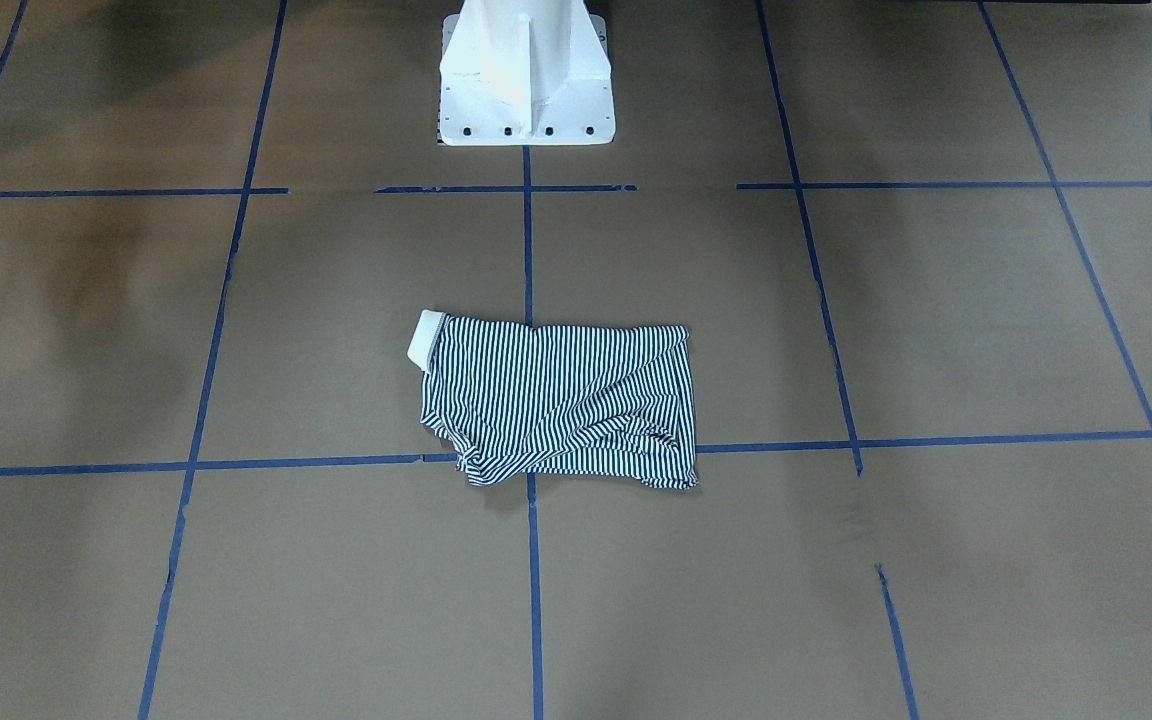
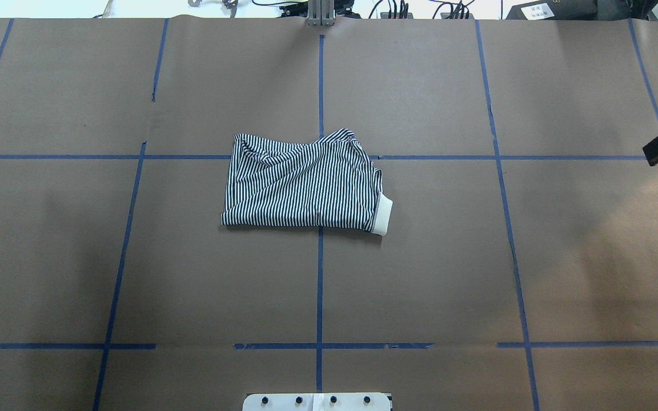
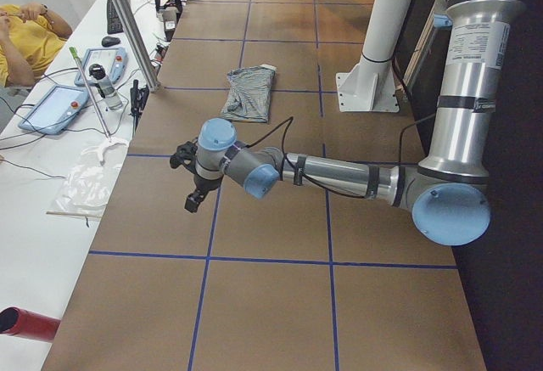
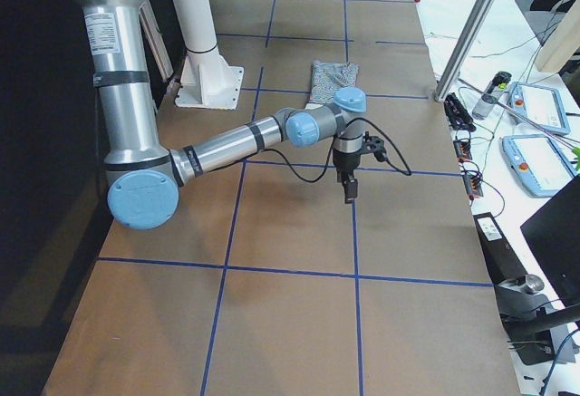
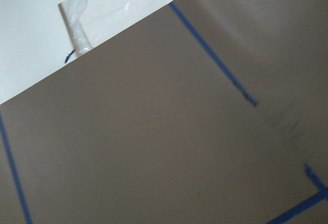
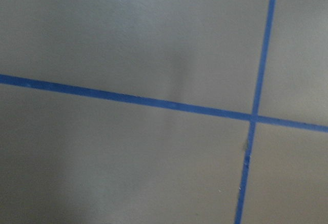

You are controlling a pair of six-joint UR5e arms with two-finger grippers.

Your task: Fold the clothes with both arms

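We saw the brown tabletop (image 2: 563,257), ruled with blue tape lines (image 2: 319,285), filling every view. The left arm (image 3: 339,171) stretched low across the middle of the left side view and the right arm (image 4: 227,147) across the middle of the right side view, each well apart from the garment. The white pedestal (image 1: 526,80) stood at the top centre of the front-facing view. The polo shirt (image 2: 300,185) lay at the centre of the overhead view as a compact, roughly rectangular bundle over the central tape line. Its upper edge was rumpled and its cream collar (image 2: 385,214) stuck out at the lower right corner. We judged the folding done or nearly so. Any next move would call for both arms to reach in to the centre, perhaps to square that uneven edge. The left gripper (image 3: 193,201) and the right gripper (image 4: 348,189) hung over bare tabletop, holding nothing. Whether their jaws were open or closed we could not tell. We made out no object in the path from either gripper to the shirt. At the upper left of the left side view, a white bench carried control tablets (image 3: 55,108) beside a person (image 3: 25,23) in yellow.
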